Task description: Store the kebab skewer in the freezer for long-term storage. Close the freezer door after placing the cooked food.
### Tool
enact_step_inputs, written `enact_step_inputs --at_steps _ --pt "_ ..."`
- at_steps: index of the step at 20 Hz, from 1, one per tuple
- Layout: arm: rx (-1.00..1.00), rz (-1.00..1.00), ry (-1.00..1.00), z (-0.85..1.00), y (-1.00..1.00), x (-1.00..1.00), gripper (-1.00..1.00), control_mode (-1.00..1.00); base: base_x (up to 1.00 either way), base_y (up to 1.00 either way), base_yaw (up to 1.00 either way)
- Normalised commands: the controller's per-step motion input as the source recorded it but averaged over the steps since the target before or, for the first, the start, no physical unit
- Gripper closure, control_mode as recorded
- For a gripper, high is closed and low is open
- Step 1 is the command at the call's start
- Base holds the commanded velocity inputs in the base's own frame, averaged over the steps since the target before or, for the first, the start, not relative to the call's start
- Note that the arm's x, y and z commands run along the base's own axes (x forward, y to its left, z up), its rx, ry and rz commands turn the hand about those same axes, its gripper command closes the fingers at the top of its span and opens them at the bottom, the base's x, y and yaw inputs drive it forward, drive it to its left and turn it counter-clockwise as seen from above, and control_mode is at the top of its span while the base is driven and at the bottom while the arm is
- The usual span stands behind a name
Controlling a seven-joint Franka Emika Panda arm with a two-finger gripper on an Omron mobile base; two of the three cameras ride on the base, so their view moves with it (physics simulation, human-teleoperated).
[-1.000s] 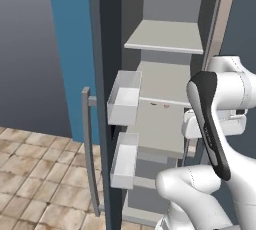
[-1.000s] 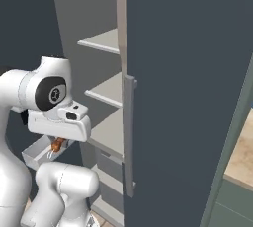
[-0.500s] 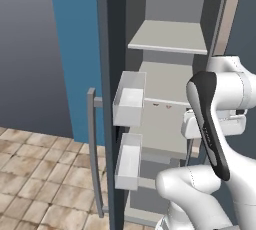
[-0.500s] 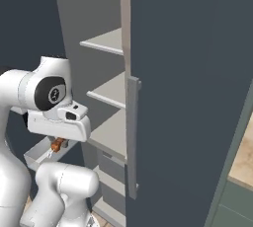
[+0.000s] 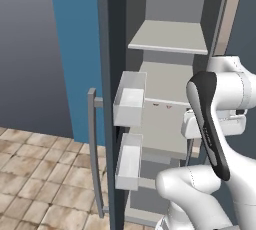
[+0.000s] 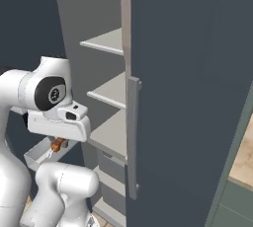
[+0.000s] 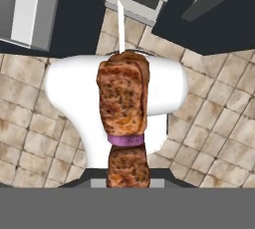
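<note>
The kebab skewer [image 7: 123,108], a thin white stick with reddish-brown chunks and a purple ring, rises from my gripper [image 7: 128,175], which is shut on its lower end. In the right base view the gripper [image 6: 55,148] hangs under the white hand with an orange chunk of the skewer [image 6: 59,144] showing. The freezer [image 5: 170,36] stands open ahead, its light grey shelves bare. The freezer door [image 5: 112,69] is swung out to the left, edge-on, with whitish bins [image 5: 129,99] inside and a long bar handle [image 5: 92,139]. My hand is held low in front of the opening, outside it.
The neighbouring dark grey door [image 6: 192,88] with its own vertical handle [image 6: 132,137] stays shut on the right of the opening. A blue wall panel [image 5: 75,49] lies behind the open door. Beige floor tiles [image 5: 30,174] spread out on the left.
The room has shifted a little in both base views, so my base has moved slightly. The arm keeps its pose with the skewer still held.
</note>
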Motion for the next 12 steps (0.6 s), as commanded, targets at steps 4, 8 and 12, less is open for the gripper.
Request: enact_step_inputs --at_steps 4,8,12 --pt "0.00 0.00 0.00 0.00 0.00 0.00 1.00 1.00 0.04 0.10 0.00" --pt "0.00 0.00 0.00 0.00 0.00 0.00 1.00 1.00 0.00 0.06 0.00" --pt "0.00 0.00 -0.02 0.00 0.02 0.00 1.00 -1.00 0.00 0.01 0.00"
